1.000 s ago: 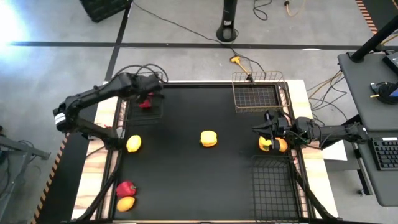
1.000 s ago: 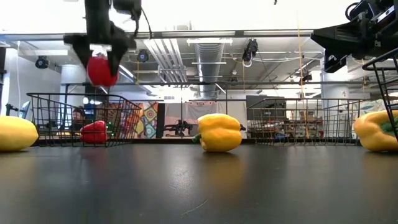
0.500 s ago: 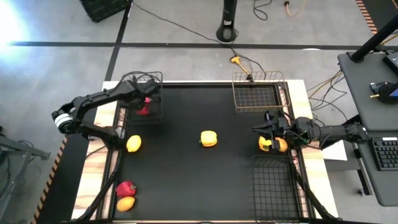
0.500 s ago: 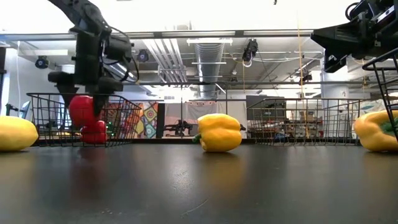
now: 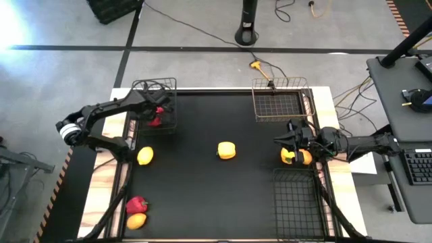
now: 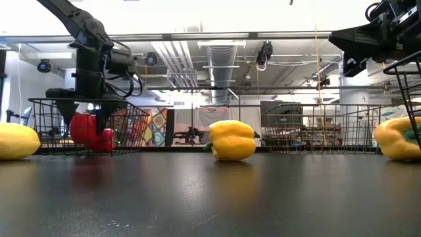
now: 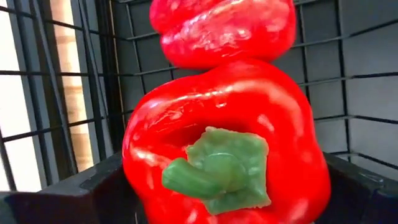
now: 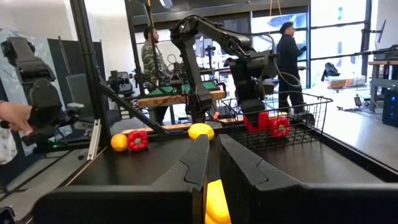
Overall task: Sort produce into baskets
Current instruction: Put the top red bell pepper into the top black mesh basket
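Observation:
My left gripper reaches down into the black wire basket at the table's far left and is shut on a red bell pepper, which also shows in the low view. A second red pepper lies in the same basket just beyond it. My right gripper is shut and hangs high at the table's right. It is above a yellow pepper and an orange fruit and touches neither. My left gripper pinches the red pepper between its two fingers, one on each side of its body. The green stem end faces up toward the wrist. The fingers come from above, pointing down. The pepper sits low in the basket against the second pepper; whether it rests on the basket's floor I cannot tell.
A yellow pepper lies mid-table and a yellow fruit lies at the left. A red pepper and an orange fruit lie near the front left. A tan wire basket stands at the far right and a black wire basket at the near right.
My left gripper has gone down from above the basket's rim into the far-left black basket, still shut on the red pepper. The pepper now sits low beside the second red pepper.

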